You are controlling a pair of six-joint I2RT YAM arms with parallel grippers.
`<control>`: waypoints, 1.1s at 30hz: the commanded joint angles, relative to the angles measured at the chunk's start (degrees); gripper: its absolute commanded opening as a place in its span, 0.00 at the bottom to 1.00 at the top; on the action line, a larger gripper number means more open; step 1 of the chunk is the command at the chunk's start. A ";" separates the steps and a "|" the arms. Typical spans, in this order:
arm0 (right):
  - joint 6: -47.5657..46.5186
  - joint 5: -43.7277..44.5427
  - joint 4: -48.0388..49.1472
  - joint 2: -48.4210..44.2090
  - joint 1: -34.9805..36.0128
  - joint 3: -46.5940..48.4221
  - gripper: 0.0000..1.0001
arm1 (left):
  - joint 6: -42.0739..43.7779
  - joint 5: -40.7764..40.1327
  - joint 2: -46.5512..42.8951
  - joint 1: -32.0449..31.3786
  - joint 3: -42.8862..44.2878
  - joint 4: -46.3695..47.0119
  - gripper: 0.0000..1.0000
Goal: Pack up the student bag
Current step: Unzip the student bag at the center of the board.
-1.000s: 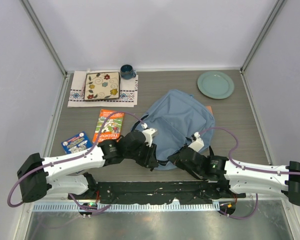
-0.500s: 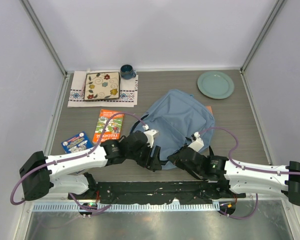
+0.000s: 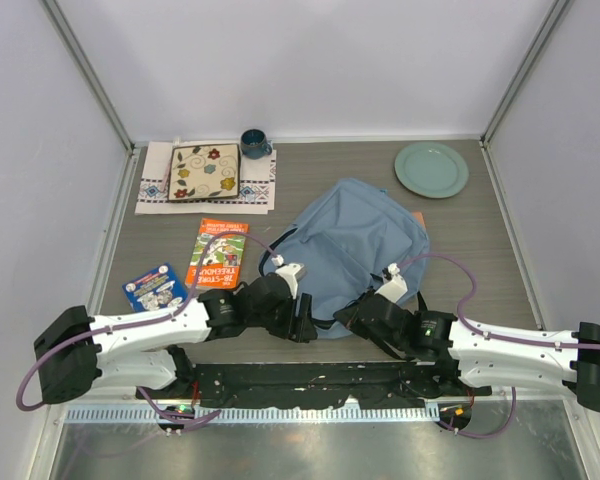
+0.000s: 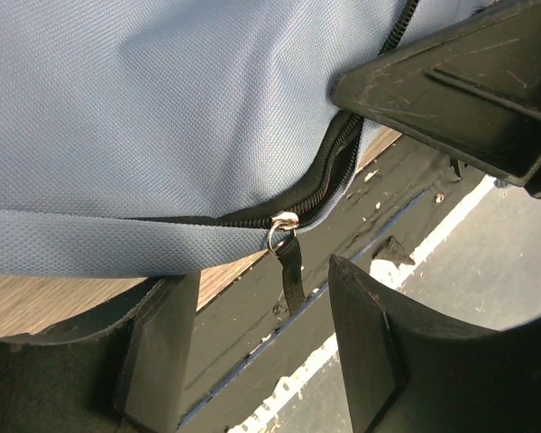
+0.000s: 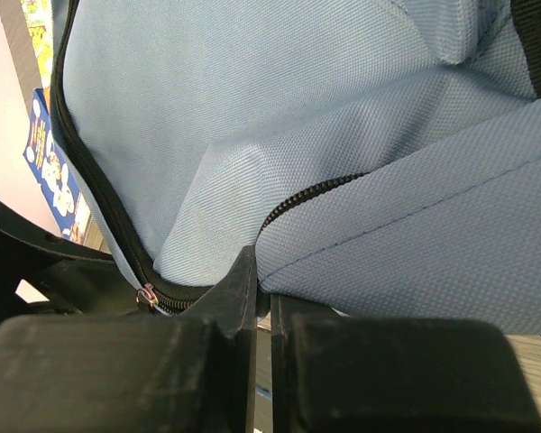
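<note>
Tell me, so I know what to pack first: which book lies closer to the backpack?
The orange book, lying just left of the student bag; the smaller blue book sits farther left, well apart from the bag.

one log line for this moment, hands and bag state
left hand: open around zipper pull, not gripping | right hand: shut on bag edge by zipper | bag: lying flat

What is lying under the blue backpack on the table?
Only an orange corner peeks out at the right edge of the backpack, apparently from beneath it. The fabric covers the rest, so what it is cannot be told.
</note>
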 commanded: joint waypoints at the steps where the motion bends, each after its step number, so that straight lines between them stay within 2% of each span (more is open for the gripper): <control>1: -0.39 1.02 2.64 -0.18 0.02 3.20 0.01 | -2.93 -3.96 -2.62 -0.63 -1.70 7.72 0.61; 10: -0.31 0.84 2.64 -0.19 0.02 3.20 0.01 | -5.22 -3.35 -2.45 -0.63 -3.82 13.26 0.51; 23: -0.22 0.84 2.90 -0.27 0.02 3.21 0.01 | -5.58 -1.33 -0.43 -0.81 -3.38 14.94 0.37; 26: -0.31 0.93 2.99 -0.10 0.02 3.21 0.01 | -5.49 -1.41 -0.34 -0.90 -3.29 14.94 0.26; 30: -0.31 0.84 2.90 -0.10 0.02 3.21 0.01 | -5.49 -1.77 -0.52 -0.98 -3.29 14.94 0.17; 31: -0.22 0.84 2.82 -0.10 0.02 3.20 0.01 | -5.23 -1.77 -0.60 -0.98 -3.11 14.94 0.12; 32: -0.22 0.93 2.81 -0.10 -0.07 3.20 0.01 | -5.22 -1.85 -0.78 -0.98 -3.11 14.94 0.02; 33: -0.13 0.93 2.81 -0.10 0.02 3.12 0.01 | -4.96 -1.94 -1.13 -0.98 -3.20 14.68 0.00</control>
